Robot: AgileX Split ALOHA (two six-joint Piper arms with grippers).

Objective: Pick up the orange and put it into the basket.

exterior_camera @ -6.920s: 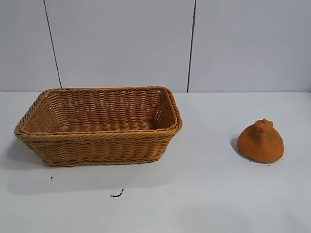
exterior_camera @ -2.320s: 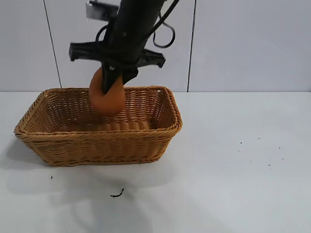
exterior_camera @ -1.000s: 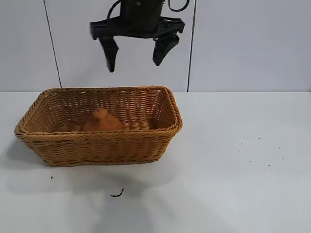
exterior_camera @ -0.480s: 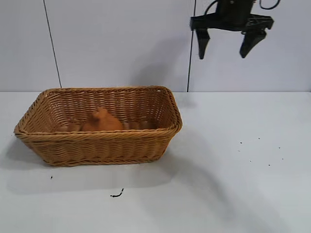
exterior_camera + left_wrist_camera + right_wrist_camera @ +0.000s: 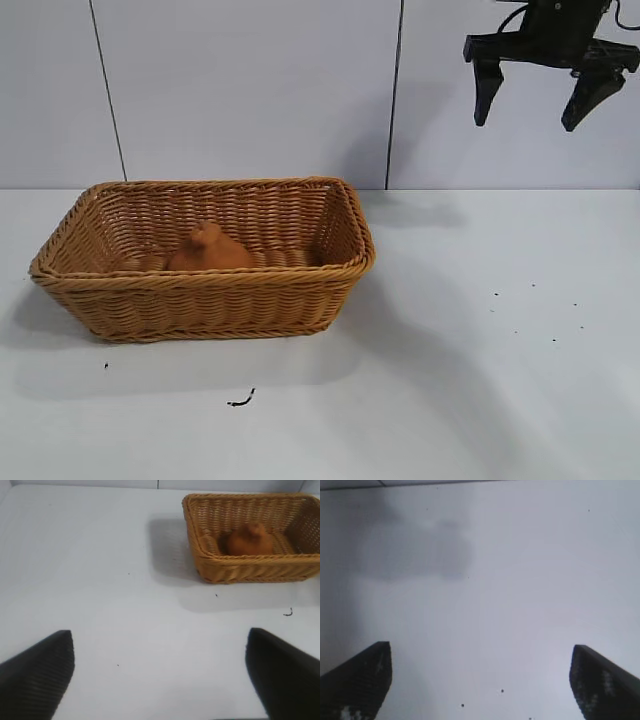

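Note:
The orange (image 5: pixel 209 250) lies inside the tan wicker basket (image 5: pixel 205 297) on the left part of the table; the left wrist view also shows the orange (image 5: pixel 247 540) in the basket (image 5: pixel 240 570). My right gripper (image 5: pixel 537 108) hangs high at the upper right, far from the basket, open with nothing between its fingers (image 5: pixel 357 680). My left gripper (image 5: pixel 160 675) is off to the side of the basket, wide open and empty above bare table.
A small dark scrap (image 5: pixel 240 401) lies on the white table (image 5: pixel 450 380) in front of the basket. Tiny dark specks (image 5: pixel 530 310) dot the table's right side. A grey panelled wall stands behind.
The right gripper, open and empty, has risen and swung from above the basket to the upper right. The orange stays still in the basket.

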